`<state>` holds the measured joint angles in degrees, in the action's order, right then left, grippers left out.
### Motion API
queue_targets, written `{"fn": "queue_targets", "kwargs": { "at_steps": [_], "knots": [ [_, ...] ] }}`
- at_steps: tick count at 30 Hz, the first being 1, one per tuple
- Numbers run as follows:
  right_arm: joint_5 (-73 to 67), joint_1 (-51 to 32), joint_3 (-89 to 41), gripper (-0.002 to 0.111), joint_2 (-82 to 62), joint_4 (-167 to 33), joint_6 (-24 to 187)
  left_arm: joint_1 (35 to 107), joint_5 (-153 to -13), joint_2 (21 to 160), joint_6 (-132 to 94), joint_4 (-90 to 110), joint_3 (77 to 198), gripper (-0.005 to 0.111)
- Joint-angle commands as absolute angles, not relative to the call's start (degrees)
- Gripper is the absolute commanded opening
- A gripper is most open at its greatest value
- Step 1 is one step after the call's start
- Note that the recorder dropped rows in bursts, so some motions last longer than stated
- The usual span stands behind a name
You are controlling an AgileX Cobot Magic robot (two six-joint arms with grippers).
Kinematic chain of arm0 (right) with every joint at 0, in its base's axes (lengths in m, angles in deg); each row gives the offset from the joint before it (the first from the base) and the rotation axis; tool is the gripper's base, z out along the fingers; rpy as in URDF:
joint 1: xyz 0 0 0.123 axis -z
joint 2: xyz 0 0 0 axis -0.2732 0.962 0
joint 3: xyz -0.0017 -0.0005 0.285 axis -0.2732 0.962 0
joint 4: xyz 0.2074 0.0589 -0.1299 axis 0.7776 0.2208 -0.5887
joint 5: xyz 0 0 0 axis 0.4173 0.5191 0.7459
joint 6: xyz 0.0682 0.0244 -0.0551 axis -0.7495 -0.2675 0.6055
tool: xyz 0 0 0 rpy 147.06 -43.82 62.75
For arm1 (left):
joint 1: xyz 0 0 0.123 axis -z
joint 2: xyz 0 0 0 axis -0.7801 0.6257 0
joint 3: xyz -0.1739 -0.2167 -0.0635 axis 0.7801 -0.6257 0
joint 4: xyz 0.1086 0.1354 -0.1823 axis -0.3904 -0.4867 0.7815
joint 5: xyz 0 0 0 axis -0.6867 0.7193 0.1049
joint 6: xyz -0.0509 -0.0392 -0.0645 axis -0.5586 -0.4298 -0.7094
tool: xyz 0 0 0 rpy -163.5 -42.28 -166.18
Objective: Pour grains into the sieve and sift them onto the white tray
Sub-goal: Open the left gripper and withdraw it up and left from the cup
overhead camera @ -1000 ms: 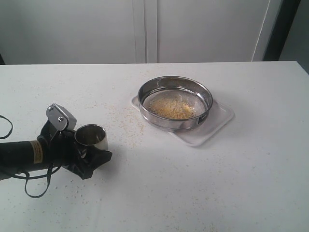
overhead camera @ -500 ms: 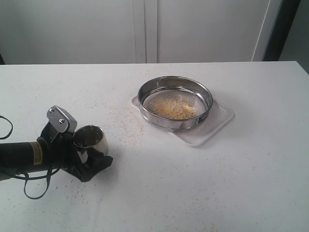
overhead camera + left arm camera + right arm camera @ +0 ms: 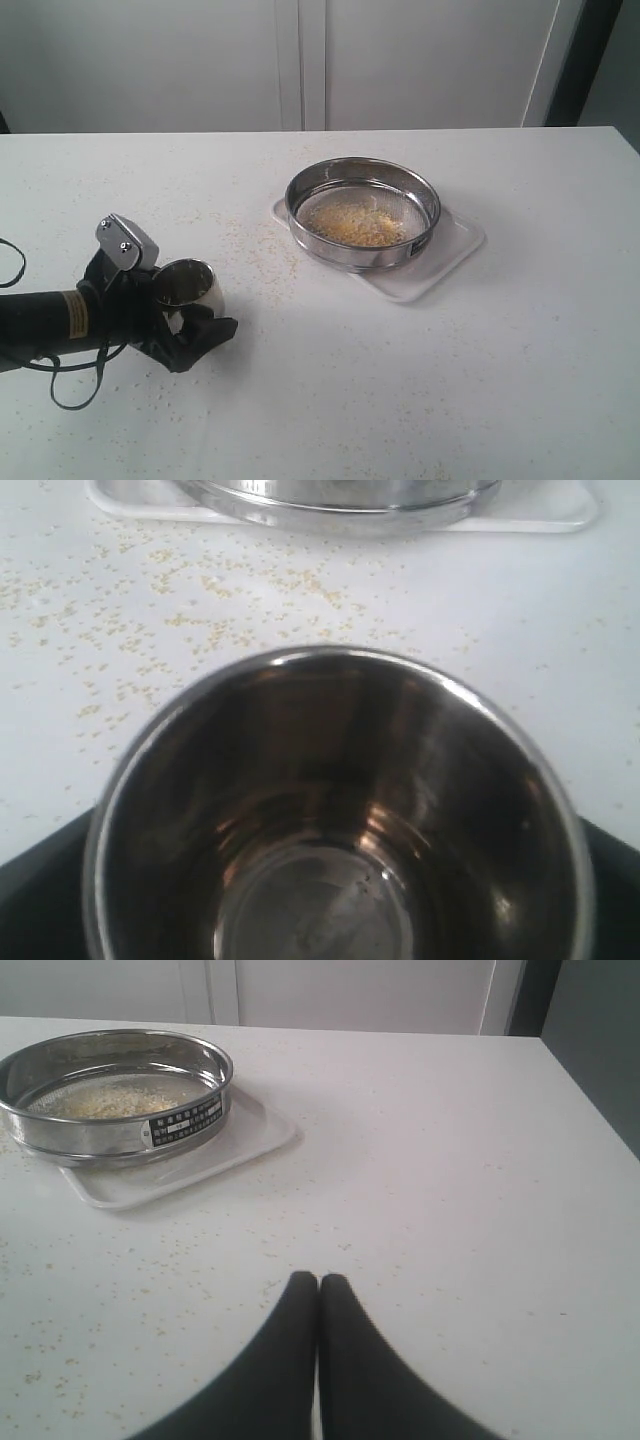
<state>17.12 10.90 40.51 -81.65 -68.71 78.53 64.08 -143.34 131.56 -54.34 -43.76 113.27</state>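
On the white desk point(image 3: 420, 400) barely anything had moved, just the left gripper point(image 3: 178, 310), opening wide around the empty steel cup point(image 3: 190, 283), while the grains point(image 3: 362, 228) sat in the sieve point(image 3: 360, 256) on the white tray point(image 3: 445, 258), so pouring looked done; right gripper point(image 3: 318, 1286) pinched closed, empty.

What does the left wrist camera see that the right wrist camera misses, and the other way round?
Only the left wrist view: the inside of the steel cup, empty. Only the right wrist view: the right end effector, shut, and the grains lying in the sieve. Both: the sieve's steel wall, the white tray under it, and stray specks on the table.
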Motion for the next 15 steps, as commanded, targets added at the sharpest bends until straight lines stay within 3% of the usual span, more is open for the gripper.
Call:
{"fn": "queue_targets", "kwargs": {
  "at_steps": [1, 15],
  "knots": [
    [16.4, 11.3, 40.8, 0.0, -81.9, -68.9, 78.7, 63.9, -142.2, 127.4, -54.5, -44.1, 112.9, 0.1],
    [16.4, 11.3, 40.8, 0.0, -81.9, -68.9, 78.7, 63.9, -141.3, 117.4, -54.6, -44.3, 112.9, 0.099]
  ]
}}
